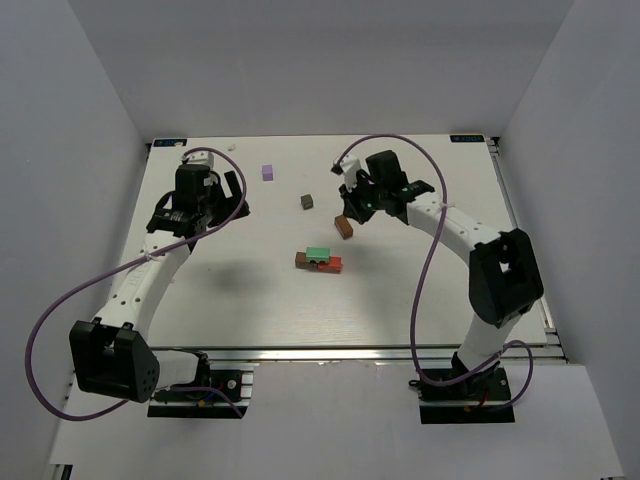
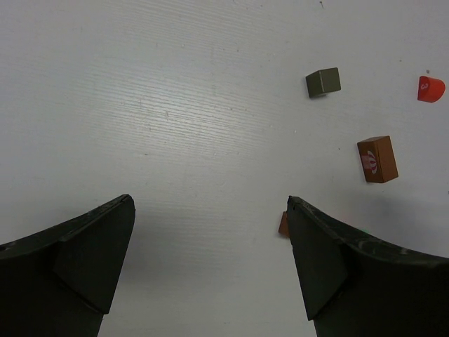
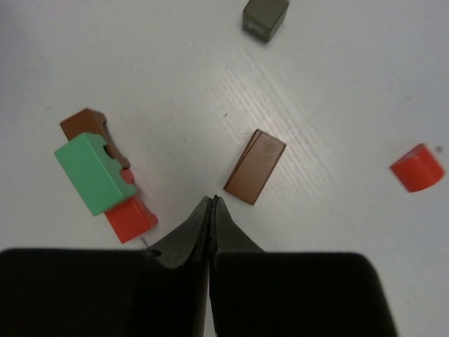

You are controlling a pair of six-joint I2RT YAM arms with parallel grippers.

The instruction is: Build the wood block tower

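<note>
The tower [image 1: 319,261] stands mid-table: a green block [image 3: 95,172] lies across a brown bar [image 3: 88,125] and a red bar [image 3: 130,217]. A loose brown block [image 3: 255,166] lies just ahead of my right gripper [image 3: 212,200], which is shut with nothing between its fingers. In the top view that gripper [image 1: 351,208] hovers beside this brown block [image 1: 344,228]. A dark grey block [image 1: 307,201] and a lilac cube [image 1: 267,172] lie farther back. My left gripper [image 2: 210,210] is open over bare table at the left [image 1: 236,200].
A red rounded piece [image 3: 417,168] lies to the right of the loose brown block; it also shows in the left wrist view [image 2: 431,88]. White walls enclose the table on three sides. The right arm's purple cable [image 1: 430,270] loops over the table's right part.
</note>
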